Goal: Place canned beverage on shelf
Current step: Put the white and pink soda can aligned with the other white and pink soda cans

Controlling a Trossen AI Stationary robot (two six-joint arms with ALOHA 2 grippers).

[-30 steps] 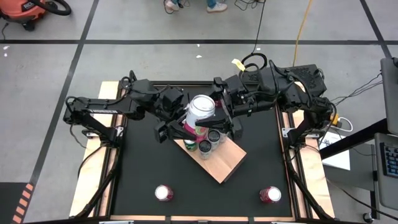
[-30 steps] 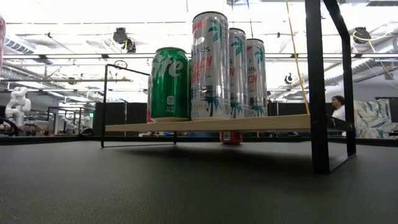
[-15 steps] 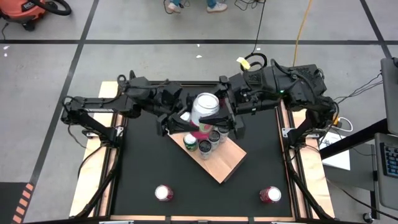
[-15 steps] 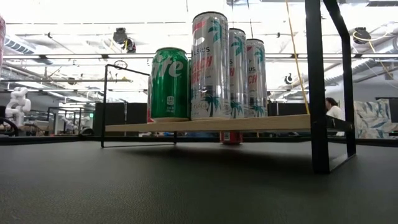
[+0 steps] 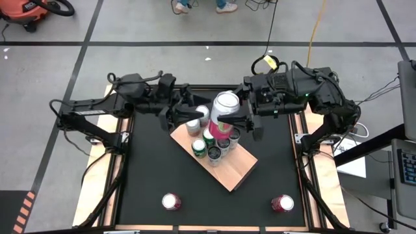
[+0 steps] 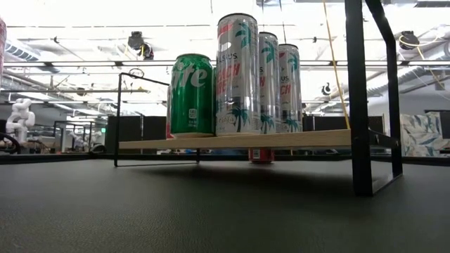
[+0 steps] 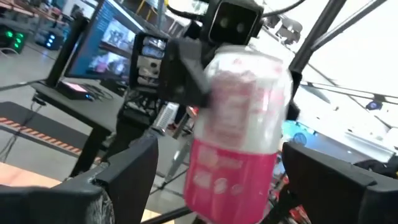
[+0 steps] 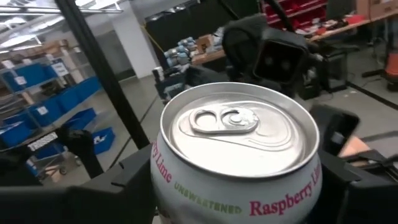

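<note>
While held above the shelf (image 5: pixel 224 170), pink can (image 5: pixel 225 112) gripped in right jaws (image 5: pixel 237 125), left jaws (image 5: pixel 177 112) wide open, empty, just beside can.

The floor (image 5: pixel 162 26) is grey concrete crossed by black tape lines (image 5: pixel 195 43). An orange vacuum (image 5: pixel 26 12) sits in a corner, a yellow cable (image 5: pixel 316 26) trails away. Blue bins (image 8: pixel 37 78) fill shelving; monitors (image 7: pixel 109 46) glow on a desk. Ceiling lights (image 6: pixel 140 14) are bright.
</note>
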